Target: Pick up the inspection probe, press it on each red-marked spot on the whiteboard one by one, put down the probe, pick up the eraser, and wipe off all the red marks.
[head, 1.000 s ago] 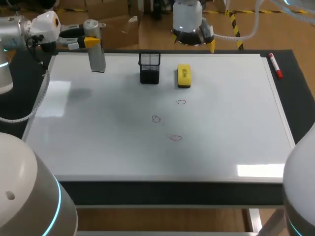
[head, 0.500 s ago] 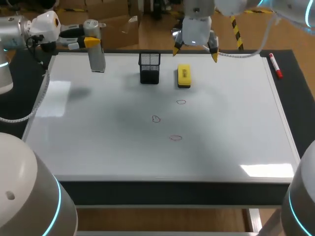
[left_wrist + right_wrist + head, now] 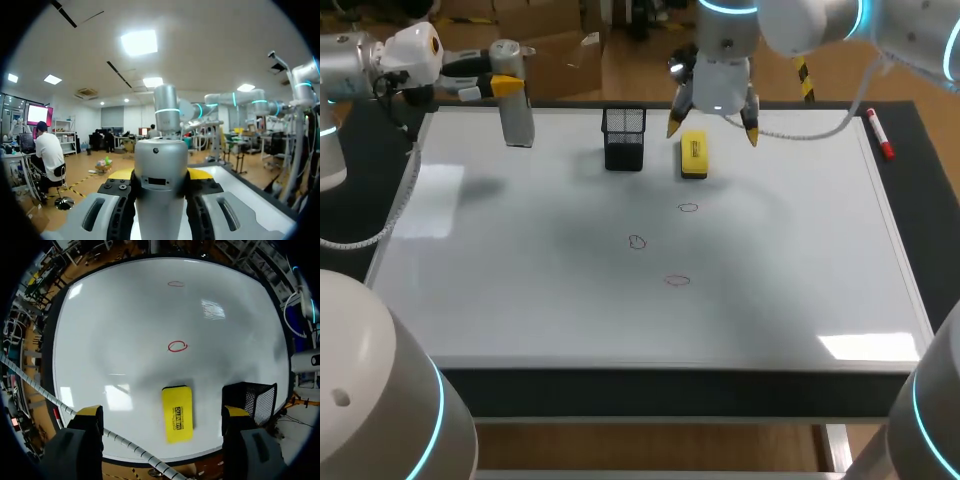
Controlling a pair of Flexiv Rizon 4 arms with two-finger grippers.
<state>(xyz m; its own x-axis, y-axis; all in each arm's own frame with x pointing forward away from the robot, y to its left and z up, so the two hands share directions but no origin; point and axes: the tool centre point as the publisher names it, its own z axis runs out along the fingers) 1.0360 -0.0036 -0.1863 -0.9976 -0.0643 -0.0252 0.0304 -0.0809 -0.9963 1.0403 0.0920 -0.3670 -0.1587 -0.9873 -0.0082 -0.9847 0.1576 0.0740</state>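
Non-task items: black mesh pen cup (image 3: 623,138), upright, open top, toward the far edge of the table (image 3: 932,180), left of centre. Looks empty in the right wrist view (image 3: 255,396). White marker with red cap (image 3: 879,133) lies flat near the far right corner, well apart from the cup.

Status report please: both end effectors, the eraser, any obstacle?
Left end effector shut on probe. Right end effector open above eraser. Black mesh holder close beside eraser.
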